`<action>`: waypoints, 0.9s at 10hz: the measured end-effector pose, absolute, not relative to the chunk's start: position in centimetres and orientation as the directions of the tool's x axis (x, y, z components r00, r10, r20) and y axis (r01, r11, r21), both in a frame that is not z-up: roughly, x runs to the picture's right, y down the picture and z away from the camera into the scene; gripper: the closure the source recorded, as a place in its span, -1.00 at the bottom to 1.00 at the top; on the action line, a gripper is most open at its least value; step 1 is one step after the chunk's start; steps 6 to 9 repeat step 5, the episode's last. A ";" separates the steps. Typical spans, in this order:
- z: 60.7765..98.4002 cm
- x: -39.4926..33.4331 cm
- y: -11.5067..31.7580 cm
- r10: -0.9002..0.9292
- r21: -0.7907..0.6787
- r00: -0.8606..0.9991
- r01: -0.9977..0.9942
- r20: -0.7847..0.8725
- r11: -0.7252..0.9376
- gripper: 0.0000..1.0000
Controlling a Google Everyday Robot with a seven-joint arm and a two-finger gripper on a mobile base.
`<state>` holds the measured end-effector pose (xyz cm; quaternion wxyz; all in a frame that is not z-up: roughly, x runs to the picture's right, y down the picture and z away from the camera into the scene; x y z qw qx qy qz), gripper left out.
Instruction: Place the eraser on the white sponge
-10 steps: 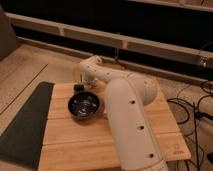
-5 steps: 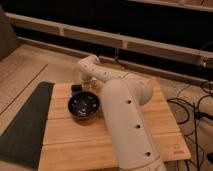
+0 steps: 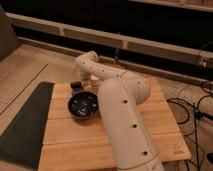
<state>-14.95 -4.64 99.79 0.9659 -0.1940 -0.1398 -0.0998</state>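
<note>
My white arm reaches from the front of the wooden table to its far left part. The gripper hangs there, pointing down, just behind a black bowl. A small dark object, which may be the eraser, sits at the gripper's left side near the bowl's far rim. I cannot tell whether the gripper holds it. No white sponge shows; the arm hides the table behind it.
A dark mat lies along the table's left edge. Cables run over the floor at the right. A low ledge runs behind the table.
The wrist and gripper have shifted slightly to the left over the far rim of the bowl. The bowl has not moved.
</note>
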 end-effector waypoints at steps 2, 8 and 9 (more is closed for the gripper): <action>100.1 -15.4 -4.7 -0.147 -0.346 0.935 0.261 0.322 0.901 -0.60; 100.4 -16.2 -4.0 -0.161 -0.352 0.925 0.286 0.344 0.891 -0.60; 100.4 -16.2 -4.0 -0.161 -0.352 0.925 0.286 0.344 0.891 -0.60</action>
